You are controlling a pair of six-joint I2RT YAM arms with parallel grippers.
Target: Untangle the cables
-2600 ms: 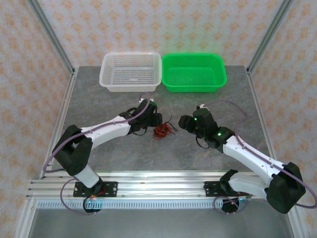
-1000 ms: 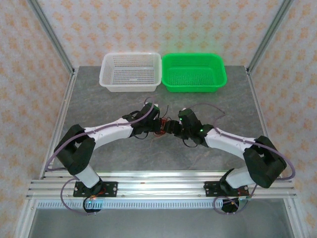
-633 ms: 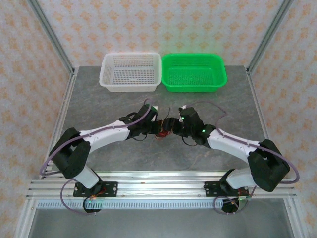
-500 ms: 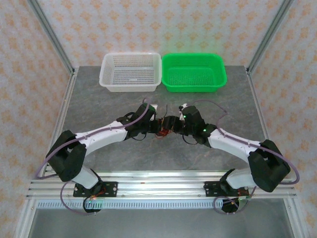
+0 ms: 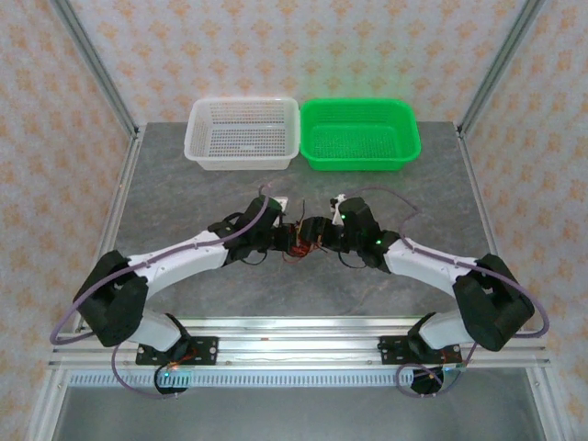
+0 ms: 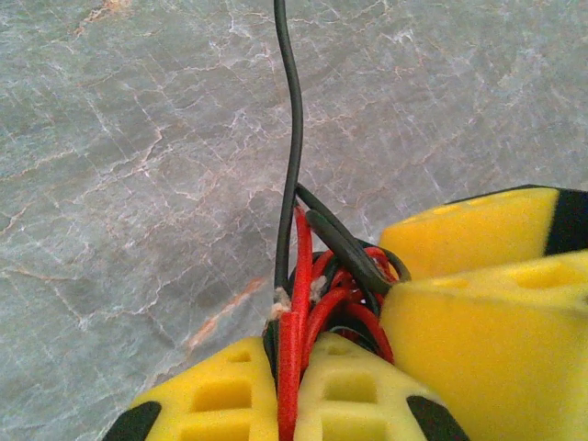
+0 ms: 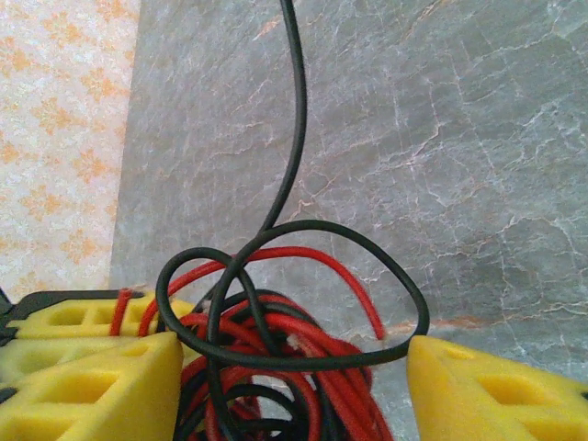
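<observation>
The cables (image 5: 299,244) are a small tangle of thin red and black wires at the table's middle, between the two grippers. My left gripper (image 5: 287,235) is shut on the cables (image 6: 296,331): red strands run between its yellow fingertips (image 6: 230,390), and one black wire rises free beyond them. My right gripper (image 7: 294,377) is open, and the tangle (image 7: 276,367) sits between its yellow fingers (image 7: 101,386). A black loop spans from one pad to the other. From above, the right gripper (image 5: 319,233) faces the left one closely.
A white basket (image 5: 196,138) and a green basket (image 5: 360,103) stand side by side at the table's far edge. The grey marble tabletop (image 5: 184,197) lies bare around the arms. Metal frame posts stand at the far corners.
The right gripper has closed in from the right until its fingers flank the tangle. Both grippers have drifted slightly toward the near side. The left gripper has shut on the wires.
</observation>
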